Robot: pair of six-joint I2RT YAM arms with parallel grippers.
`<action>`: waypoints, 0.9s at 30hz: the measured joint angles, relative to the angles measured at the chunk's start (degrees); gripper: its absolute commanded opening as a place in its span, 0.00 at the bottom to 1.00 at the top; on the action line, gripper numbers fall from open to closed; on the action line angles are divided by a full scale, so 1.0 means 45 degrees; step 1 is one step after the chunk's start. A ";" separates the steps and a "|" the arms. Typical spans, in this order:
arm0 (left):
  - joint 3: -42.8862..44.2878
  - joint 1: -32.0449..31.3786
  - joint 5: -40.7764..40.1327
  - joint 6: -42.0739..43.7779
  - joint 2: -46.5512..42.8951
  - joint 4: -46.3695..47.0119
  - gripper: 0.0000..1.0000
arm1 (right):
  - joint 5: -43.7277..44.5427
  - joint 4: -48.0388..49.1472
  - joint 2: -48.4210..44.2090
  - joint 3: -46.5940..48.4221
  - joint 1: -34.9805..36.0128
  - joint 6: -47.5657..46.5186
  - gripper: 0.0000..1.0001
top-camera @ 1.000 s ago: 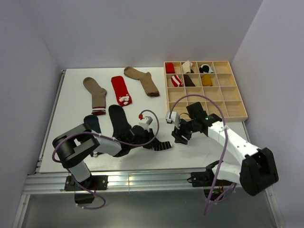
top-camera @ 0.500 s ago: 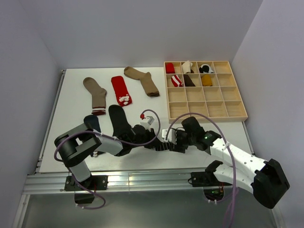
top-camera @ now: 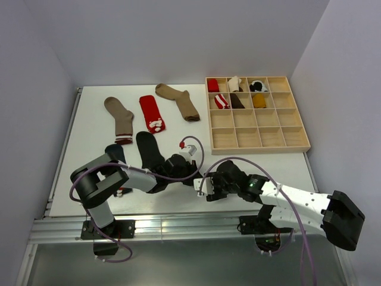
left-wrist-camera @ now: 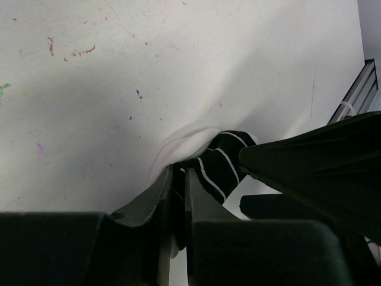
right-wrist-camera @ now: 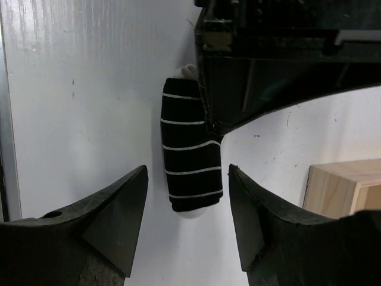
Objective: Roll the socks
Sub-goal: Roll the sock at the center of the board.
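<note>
The black sock with thin white stripes [right-wrist-camera: 189, 161] lies on the white table, its white toe [left-wrist-camera: 181, 143] bunched up. My left gripper [left-wrist-camera: 177, 179] is shut on this sock's fabric, the jaws pinched together. In the top view the left gripper [top-camera: 190, 177] sits near the table's front edge. My right gripper [right-wrist-camera: 187, 170] is open, with one finger on each side of the sock's free end and a gap to the fabric on both sides. From above, the right gripper [top-camera: 202, 186] hides most of the sock. The plain black sock [top-camera: 147, 152] lies flat behind the left arm.
A navy sock [top-camera: 116, 154] lies by the left arm. Two tan socks [top-camera: 119, 116] [top-camera: 178, 101] and a red sock [top-camera: 152, 112] lie at the back. A wooden compartment tray [top-camera: 259, 149] at the right holds several rolled socks in its far cells.
My right arm has swung from beside the tray down and left, bringing its open gripper round the striped sock's end. The left gripper has kept its pinch in place.
</note>
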 measured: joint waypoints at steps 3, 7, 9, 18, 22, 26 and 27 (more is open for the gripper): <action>0.0073 0.0044 0.0160 0.0005 0.0005 -0.0141 0.00 | 0.0340 0.0160 0.0340 -0.0029 0.0384 -0.0058 0.63; 0.0170 0.0121 0.0389 0.0010 0.0034 -0.0291 0.00 | 0.0777 0.0442 0.0899 -0.0034 0.0636 -0.0136 0.61; 0.0253 0.0175 0.0573 0.0015 0.0102 -0.0374 0.00 | 0.0962 0.0612 0.1214 -0.0034 0.0695 -0.0199 0.61; 0.0801 0.0403 0.1642 0.0165 0.0267 -0.1273 0.00 | 0.1375 0.0971 0.2210 0.0073 0.0777 -0.0384 0.57; 0.1175 0.0617 0.2171 0.0219 0.0374 -0.1923 0.00 | 0.1375 0.1054 0.2521 0.0262 0.0777 -0.0413 0.56; 0.1651 0.0874 0.2778 0.0209 0.0588 -0.2647 0.00 | 0.1375 0.1025 0.2919 0.0515 0.0835 -0.0418 0.53; 0.1758 0.0947 0.2953 0.0199 0.0651 -0.2803 0.00 | 0.1370 0.0991 0.3007 0.0578 0.0835 -0.0408 0.52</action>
